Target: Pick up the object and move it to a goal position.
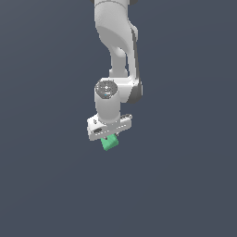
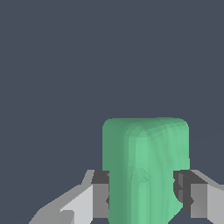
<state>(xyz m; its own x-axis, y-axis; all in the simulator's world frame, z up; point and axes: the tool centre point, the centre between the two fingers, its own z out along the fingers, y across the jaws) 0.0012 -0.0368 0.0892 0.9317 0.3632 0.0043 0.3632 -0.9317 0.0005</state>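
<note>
The white gripper (image 1: 110, 139) hangs below the arm (image 1: 115, 46), pointing down. The green cube (image 1: 110, 143) sits between its fingers, just under the gripper body, partly hidden by it in the exterior view. In the wrist view the cube (image 2: 146, 166) fills the gap between the two dark finger pads (image 2: 101, 192); both pads press against its opposite sides. Jaws closed to the cube's width, holding it. Background is plain dark grey; no surface can be made out beneath the cube.

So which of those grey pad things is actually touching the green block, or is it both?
Both: in the wrist view, one dark fingertip pad presses each side of the green cube, so the gripper clamps it; neither stands apart.
</note>
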